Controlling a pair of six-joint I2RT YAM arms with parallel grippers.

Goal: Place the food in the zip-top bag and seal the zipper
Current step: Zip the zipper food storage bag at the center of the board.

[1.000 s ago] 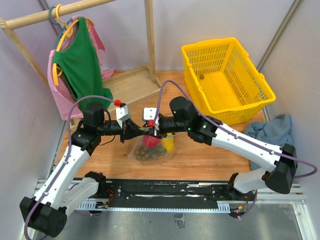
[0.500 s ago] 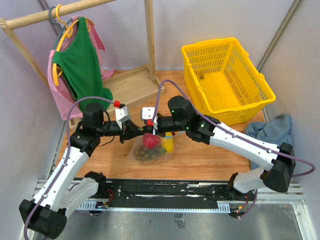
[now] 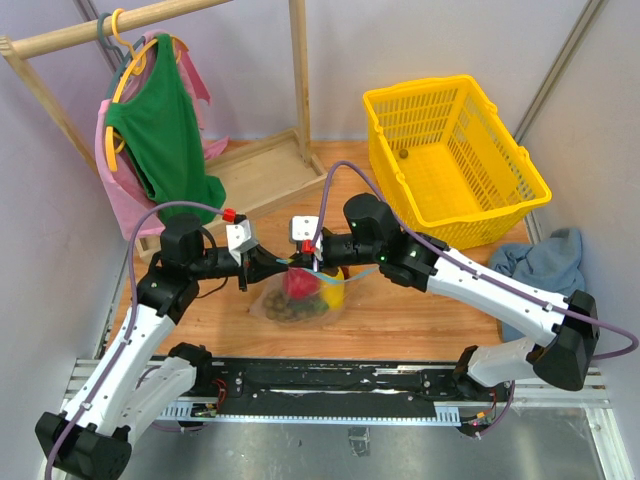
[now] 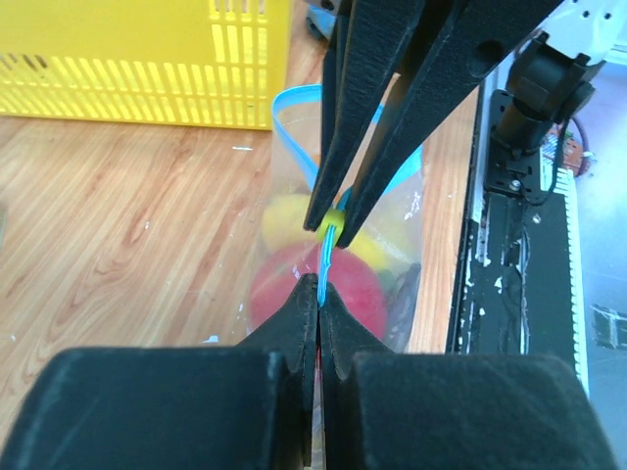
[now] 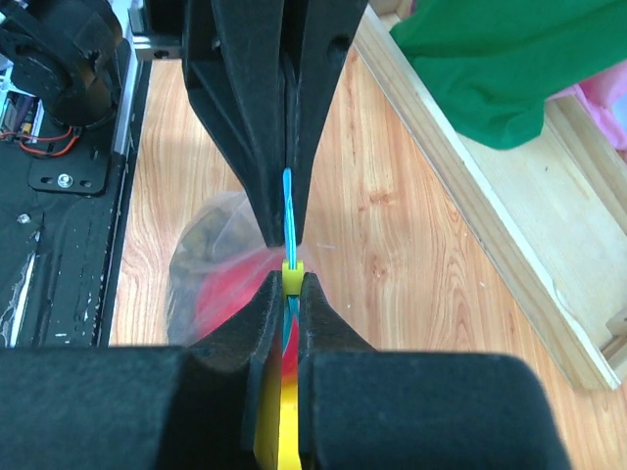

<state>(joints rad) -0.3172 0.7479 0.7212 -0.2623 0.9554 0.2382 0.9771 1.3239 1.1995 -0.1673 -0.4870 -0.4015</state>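
Note:
The zip-top bag (image 3: 296,298) hangs between my two grippers just above the table, holding the food: a red fruit (image 3: 298,283), a yellow piece (image 3: 334,290) and tan-brown round fruits (image 3: 285,310). My left gripper (image 3: 272,264) is shut on the blue zipper (image 4: 329,251), seen edge-on in the left wrist view. My right gripper (image 3: 313,262) faces it, shut on the same strip at its yellow slider (image 5: 292,276). In the right wrist view the zipper (image 5: 288,211) runs taut from my right gripper (image 5: 292,282) to the left fingers (image 5: 250,117). The red fruit (image 4: 284,294) shows below my left gripper (image 4: 319,286).
A yellow basket (image 3: 455,150) stands at the back right with one small round thing (image 3: 404,154) inside. A wooden clothes rack (image 3: 262,170) with a green garment (image 3: 160,130) stands at the back left. A blue-grey cloth (image 3: 545,262) lies at the right edge.
The two grippers have drawn slightly apart, the left arm shifting left and down. A short stretch of blue strip now shows between them. The bag has stayed under them.

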